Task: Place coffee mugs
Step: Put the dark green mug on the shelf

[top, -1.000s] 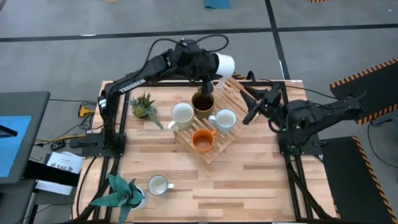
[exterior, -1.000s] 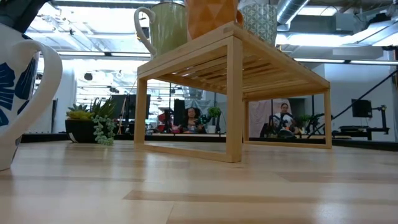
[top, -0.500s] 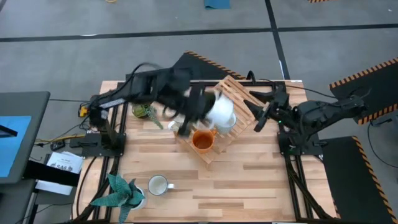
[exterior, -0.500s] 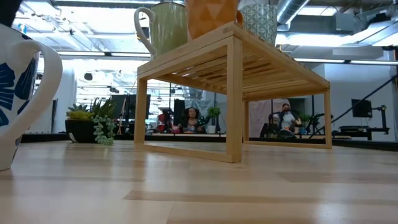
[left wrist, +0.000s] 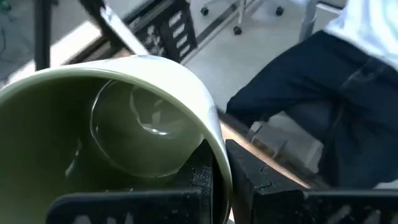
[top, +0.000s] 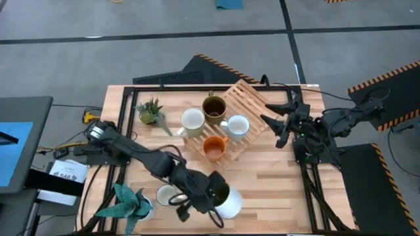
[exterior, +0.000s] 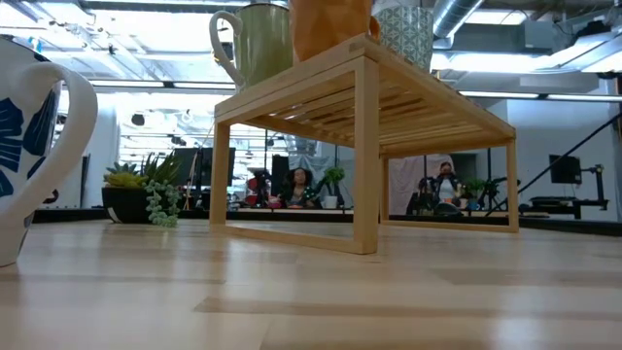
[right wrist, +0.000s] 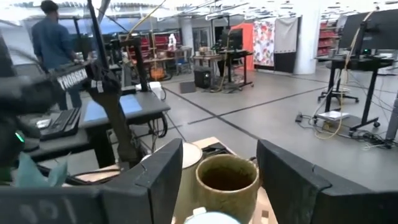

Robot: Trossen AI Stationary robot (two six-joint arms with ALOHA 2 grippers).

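My left gripper is over the near part of the table, shut on a white mug that fills the left wrist view. On the slatted rack stand a pale mug, a dark brown mug, a pale patterned mug and an orange mug. A white mug with blue pattern stands on the table near the left front, large in the low view. My right gripper is open beside the rack's right end, facing the brown mug. My left gripper pinches the white mug's wall at the rim. One finger is inside the mug and the other is outside. The mug lies tipped on its side, mouth toward the wrist. It is held clear of the table.
A small potted plant stands far left of the rack, and another at the near left corner. The rack stands raised on legs. Bare tabletop lies near and right. A person's dark trousers show just beyond the near edge.
My left arm has swung from above the rack's far end, over the rack, to the near edge of the table, carrying the white mug with it. My right gripper has drifted a little toward the table's right and near side and stayed open.
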